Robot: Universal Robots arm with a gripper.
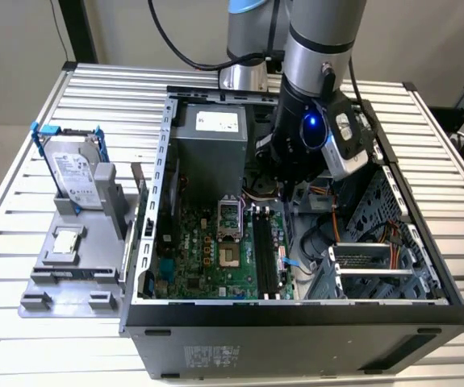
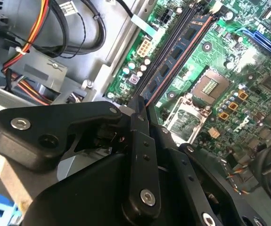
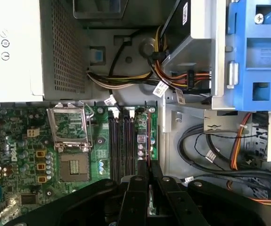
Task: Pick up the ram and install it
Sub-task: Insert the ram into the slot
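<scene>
Jaws of the gripper [image 3: 148,188] are pressed nearly together on the thin edge of the ram [image 2: 173,56], which in both wrist views stands on edge in one of the black slots [image 3: 121,146] beside the empty CPU socket [image 3: 73,167]. From the look of it the pick-up is done and the stick sits in or just over its slot; whether it is pushed fully home I cannot tell. In the exterior view the arm [image 1: 320,48] comes down from the upper middle of the frame, wrist bent into the open case [image 1: 296,310], above the motherboard [image 1: 207,250] at centre.
</scene>
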